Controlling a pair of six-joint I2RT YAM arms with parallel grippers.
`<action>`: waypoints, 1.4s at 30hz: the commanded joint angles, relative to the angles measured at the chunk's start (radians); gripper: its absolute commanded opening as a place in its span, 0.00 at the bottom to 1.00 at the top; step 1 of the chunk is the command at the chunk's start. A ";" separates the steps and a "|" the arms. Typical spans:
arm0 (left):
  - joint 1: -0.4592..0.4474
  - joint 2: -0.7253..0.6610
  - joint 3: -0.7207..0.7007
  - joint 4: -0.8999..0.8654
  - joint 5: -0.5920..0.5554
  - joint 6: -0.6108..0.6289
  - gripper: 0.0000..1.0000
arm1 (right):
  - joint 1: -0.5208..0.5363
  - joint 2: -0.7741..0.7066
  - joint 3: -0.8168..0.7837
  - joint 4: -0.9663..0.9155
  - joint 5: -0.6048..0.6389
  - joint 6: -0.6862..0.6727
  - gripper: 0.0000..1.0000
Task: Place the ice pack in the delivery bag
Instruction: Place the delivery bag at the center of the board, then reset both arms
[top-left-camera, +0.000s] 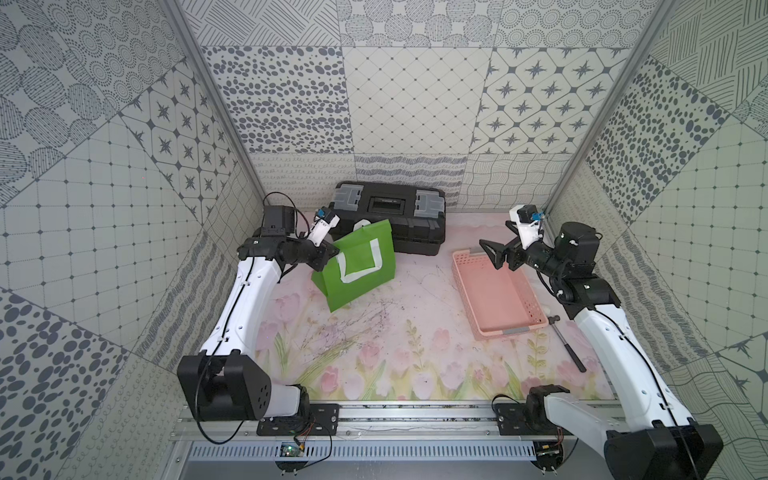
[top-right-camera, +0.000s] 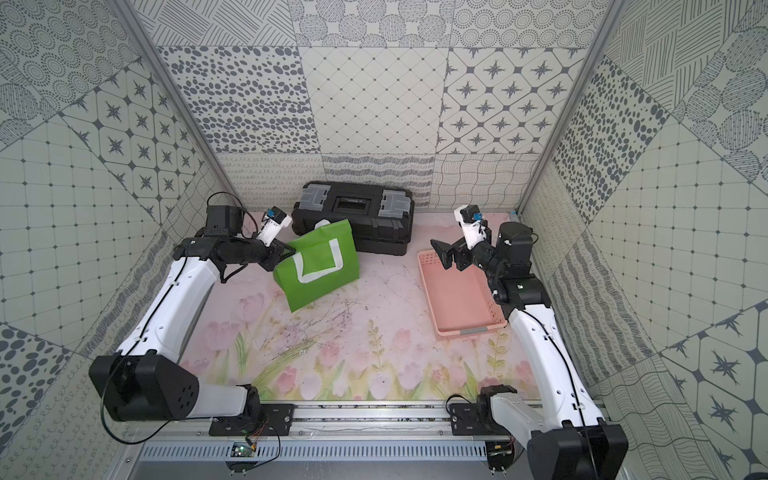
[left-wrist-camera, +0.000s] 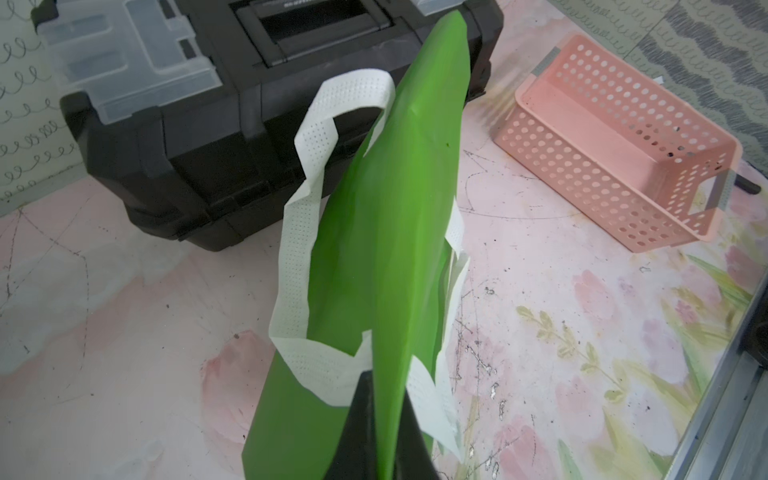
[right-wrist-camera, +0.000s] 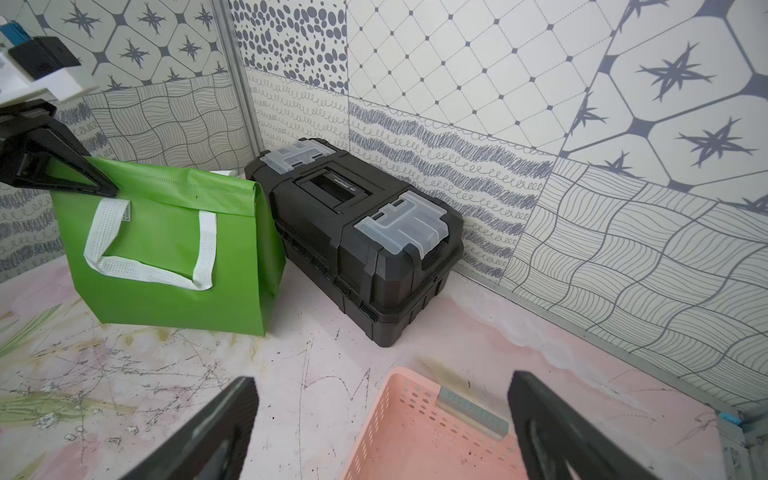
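left gripper (left-wrist-camera: 386, 405) pinched tight on delivery bag (top-left-camera: 361, 266) top edge | right gripper (right-wrist-camera: 380, 384) wide apart, empty, over pink basket (top-left-camera: 462, 268) | mouth folded flat, inside hidden

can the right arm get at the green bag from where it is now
Probably yes. The right gripper hangs open over the far end of the pink basket, and only bare mat lies between it and the delivery bag. The left gripper is shut on the bag's top edge.
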 joint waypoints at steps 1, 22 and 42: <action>0.044 0.009 -0.043 0.209 0.133 -0.036 0.00 | -0.005 -0.038 -0.005 -0.024 0.058 0.009 0.99; 0.064 -0.680 -0.450 0.192 -0.437 -0.571 0.99 | -0.005 -0.288 -0.109 -0.231 0.547 0.261 0.99; 0.064 -0.701 -0.976 0.596 -0.575 -0.724 0.99 | -0.005 0.035 -0.720 0.741 0.640 0.289 0.99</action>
